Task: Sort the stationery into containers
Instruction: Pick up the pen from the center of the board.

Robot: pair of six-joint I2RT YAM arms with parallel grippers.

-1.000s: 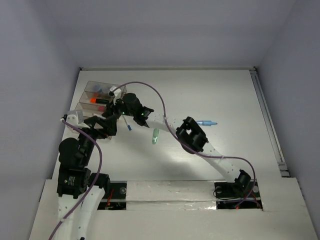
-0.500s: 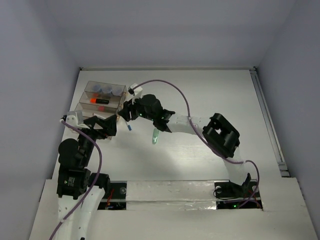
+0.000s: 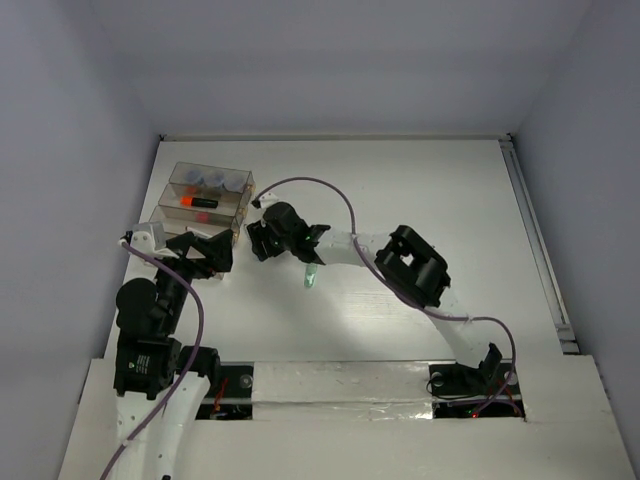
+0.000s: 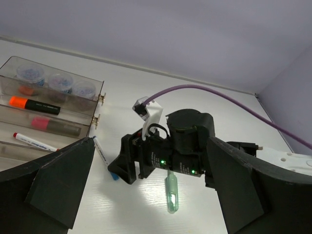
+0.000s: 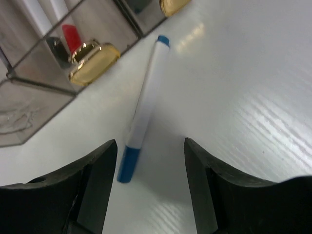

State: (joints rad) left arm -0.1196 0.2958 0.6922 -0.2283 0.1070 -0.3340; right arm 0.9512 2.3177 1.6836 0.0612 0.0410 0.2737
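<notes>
The clear containers (image 3: 170,190) stand at the far left. They hold three grey-blue pots (image 4: 58,82), an orange highlighter (image 4: 34,104), a pink highlighter (image 4: 48,124) and a red-capped pen (image 4: 36,142). A white blue-capped pen (image 5: 145,107) lies on the table beside the bins. My right gripper (image 5: 151,195) is open and low over it, with the blue cap just inside the left finger. The pen is hidden under it in the top view (image 3: 256,242). My left gripper (image 4: 151,192) is wide open and empty, just left of it. A pale green marker (image 3: 311,275) lies nearby.
Gold latches (image 5: 95,61) stick out from the bin wall close to the pen. The right arm's elbow (image 3: 412,262) reaches across the middle of the table, with its purple cable (image 3: 310,183) arching above. The table's far edge meets the wall.
My right gripper has come away from the bins, swung right, then dropped back left and down over the blue-capped pen. My left arm has not moved.
</notes>
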